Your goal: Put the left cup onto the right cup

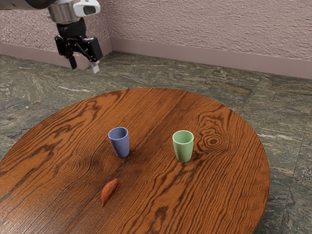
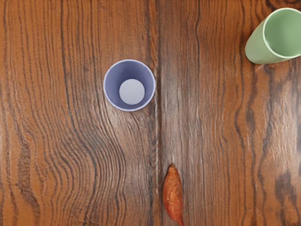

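a: blue cup (image 1: 119, 141) status?
b: upright on the round wooden table (image 1: 219, 204), mouth up, nothing inside. the wrist view looks almost straight down into the blue cup (image 2: 129, 85).
a: green cup (image 1: 183, 145)?
b: also upright, on the exterior view's right of the blue one. clear gap between them, not touching. in the wrist view the green cup (image 2: 277, 35) sits well off to one side.
a: anything else on the table?
b: an orange sweet potato (image 1: 108, 191) lying flat, nearer the table's front edge than the blue cup and apart from it. same sweet potato (image 2: 173, 195) in the wrist view.
a: gripper (image 1: 85, 68)?
b: up high at the exterior view's upper left, beyond the table's far edge, well apart from both cups. fingers spread, released, holding nothing.
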Tool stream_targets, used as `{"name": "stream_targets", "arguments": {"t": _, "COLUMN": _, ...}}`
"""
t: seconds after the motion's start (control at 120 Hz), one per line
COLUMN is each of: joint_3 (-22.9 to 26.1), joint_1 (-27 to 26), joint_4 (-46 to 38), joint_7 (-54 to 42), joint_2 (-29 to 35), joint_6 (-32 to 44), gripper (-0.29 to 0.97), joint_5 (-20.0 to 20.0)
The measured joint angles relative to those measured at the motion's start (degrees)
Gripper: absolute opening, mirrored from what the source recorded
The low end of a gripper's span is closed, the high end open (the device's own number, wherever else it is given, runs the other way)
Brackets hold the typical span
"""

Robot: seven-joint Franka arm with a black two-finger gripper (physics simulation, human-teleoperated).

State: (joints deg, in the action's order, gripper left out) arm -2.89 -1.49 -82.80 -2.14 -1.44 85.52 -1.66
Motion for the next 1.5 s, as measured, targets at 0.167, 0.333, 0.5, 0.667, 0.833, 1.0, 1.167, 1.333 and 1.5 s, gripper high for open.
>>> {"name": "stream_targets", "arguments": {"t": 0.167, "joint_3": 0.04, "joint_1": 0.24, "joint_4": -0.80, "joint_7": 0.17, "joint_2": 0.42, "joint_6": 0.35, "gripper": 0.66, "joint_5": 0.07}}
{"name": "stream_targets", "arguments": {"t": 0.333, "joint_3": 0.08, "joint_1": 0.79, "joint_4": -3.16, "joint_7": 0.34, "joint_2": -0.48, "joint_6": 2.19, "gripper": 0.66, "joint_5": 0.15}}
{"name": "stream_targets", "arguments": {"t": 0.5, "joint_3": 0.07, "joint_1": 1.40, "joint_4": -6.15, "joint_7": 0.24, "joint_2": -1.90, "joint_6": 5.45, "gripper": 0.65, "joint_5": 0.16}}
{"name": "stream_targets", "arguments": {"t": 0.667, "joint_3": 0.07, "joint_1": 1.49, "joint_4": -9.90, "joint_7": -0.33, "joint_2": -2.90, "joint_6": 9.66, "gripper": 0.65, "joint_5": 0.16}}
{"name": "stream_targets", "arguments": {"t": 0.833, "joint_3": 0.08, "joint_1": 1.36, "joint_4": -13.18, "joint_7": -0.96, "joint_2": -3.17, "joint_6": 13.53, "gripper": 0.65, "joint_5": 0.16}}
{"name": "stream_targets", "arguments": {"t": 1.0, "joint_3": 0.08, "joint_1": 1.30, "joint_4": -16.48, "joint_7": -1.85, "joint_2": -4.10, "joint_6": 17.76, "gripper": 0.65, "joint_5": 0.16}}
{"name": "stream_targets", "arguments": {"t": 1.167, "joint_3": 0.08, "joint_1": 1.31, "joint_4": -18.41, "joint_7": -2.54, "joint_2": -5.66, "joint_6": 21.20, "gripper": 0.65, "joint_5": 0.16}}
{"name": "stream_targets", "arguments": {"t": 1.333, "joint_3": 0.11, "joint_1": 0.81, "joint_4": -19.26, "joint_7": -3.06, "joint_2": -7.33, "joint_6": 23.67, "gripper": 0.65, "joint_5": 0.16}}
{"name": "stream_targets", "arguments": {"t": 1.5, "joint_3": 0.11, "joint_1": -1.08, "joint_4": -20.40, "joint_7": -3.47, "joint_2": -7.36, "joint_6": 25.22, "gripper": 0.65, "joint_5": 0.16}}
